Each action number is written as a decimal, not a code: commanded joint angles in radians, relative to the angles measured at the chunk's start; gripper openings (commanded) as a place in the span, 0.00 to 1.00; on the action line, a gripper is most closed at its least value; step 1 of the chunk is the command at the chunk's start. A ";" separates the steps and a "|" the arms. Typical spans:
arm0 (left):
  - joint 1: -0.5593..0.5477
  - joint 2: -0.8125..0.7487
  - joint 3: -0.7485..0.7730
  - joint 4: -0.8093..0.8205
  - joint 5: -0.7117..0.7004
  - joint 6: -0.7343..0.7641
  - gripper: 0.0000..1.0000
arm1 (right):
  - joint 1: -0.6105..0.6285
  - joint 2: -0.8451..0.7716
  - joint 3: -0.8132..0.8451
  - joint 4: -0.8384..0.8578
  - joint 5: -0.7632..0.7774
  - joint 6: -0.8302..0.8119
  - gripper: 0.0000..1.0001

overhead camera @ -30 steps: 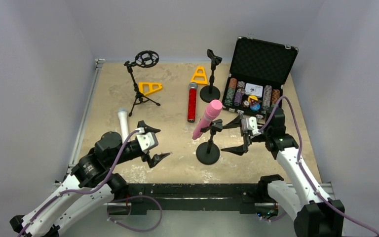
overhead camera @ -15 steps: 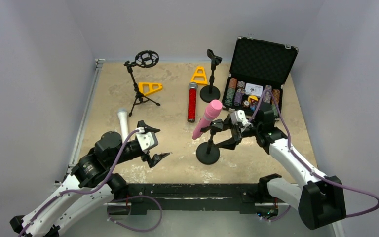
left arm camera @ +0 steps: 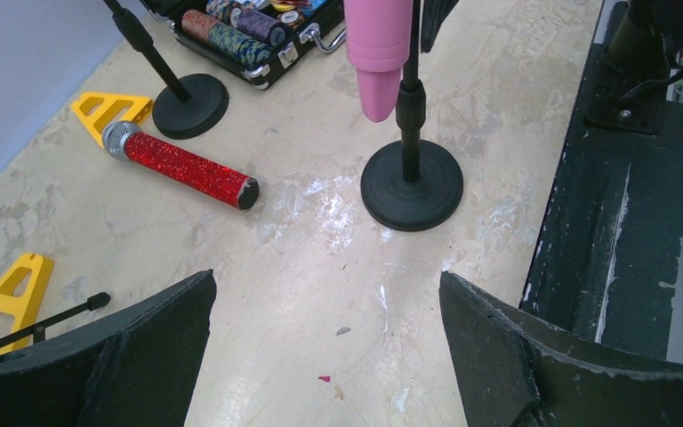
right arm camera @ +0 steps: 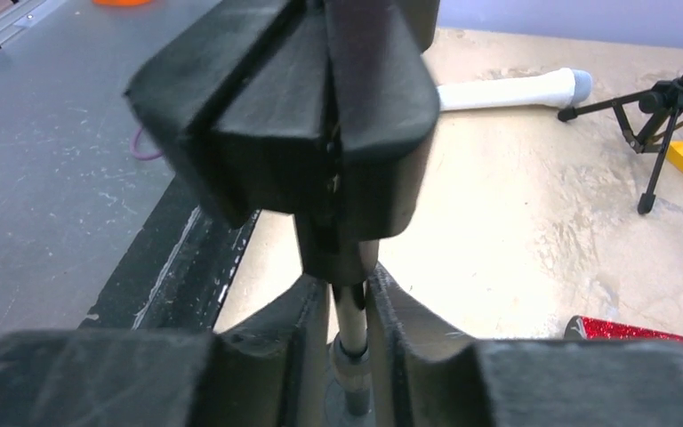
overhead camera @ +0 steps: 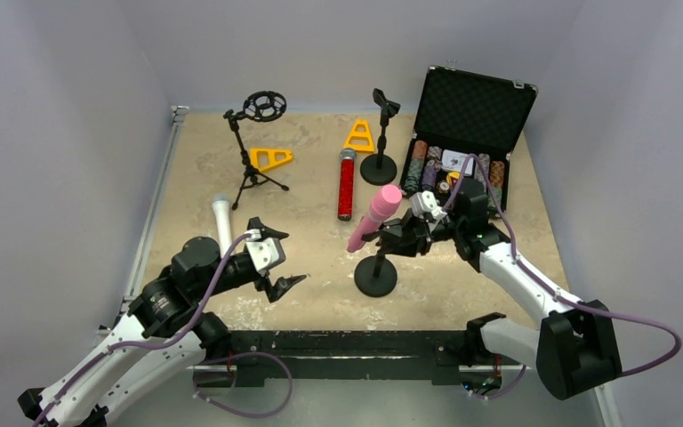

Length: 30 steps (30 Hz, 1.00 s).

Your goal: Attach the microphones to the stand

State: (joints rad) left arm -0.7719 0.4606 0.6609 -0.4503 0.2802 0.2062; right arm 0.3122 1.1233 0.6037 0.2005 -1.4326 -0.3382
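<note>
Your right claw (overhead camera: 396, 237) is pinched narrow on the post of the near stand (overhead camera: 376, 277), just under its clip; the wrist view shows a finger (right arm camera: 307, 342) on either side of the thin rod. The pink microphone (overhead camera: 373, 216) sits in that clip, tilted, head up and tail hanging towards your left arm. Your left claw (overhead camera: 283, 258) is spread wide above the bench (overhead camera: 320, 267) and holds nothing. The white microphone (overhead camera: 222, 222) lies flat just beyond it. The red microphone (overhead camera: 345, 187) lies flat mid-bench, its silver head pointing away, beside the far stand (overhead camera: 380, 165). The tripod stand (overhead camera: 251, 165) is at the back left, and an open chip case (overhead camera: 471, 111) is at the back right.
</note>
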 commanded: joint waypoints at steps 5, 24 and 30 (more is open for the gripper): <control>0.009 0.001 0.011 0.011 -0.009 0.016 0.99 | 0.002 -0.024 0.077 -0.170 -0.069 -0.157 0.11; 0.009 -0.047 0.008 0.009 0.005 0.017 0.99 | -0.769 0.069 0.452 -1.483 -0.083 -1.189 0.01; 0.009 -0.054 0.009 0.010 0.018 0.016 0.99 | -1.047 0.228 0.548 -1.727 -0.026 -1.460 0.01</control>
State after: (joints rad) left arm -0.7677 0.4149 0.6609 -0.4511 0.2817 0.2066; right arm -0.6037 1.3075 1.0809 -1.2716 -1.4399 -1.5417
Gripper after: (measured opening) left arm 0.991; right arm 0.163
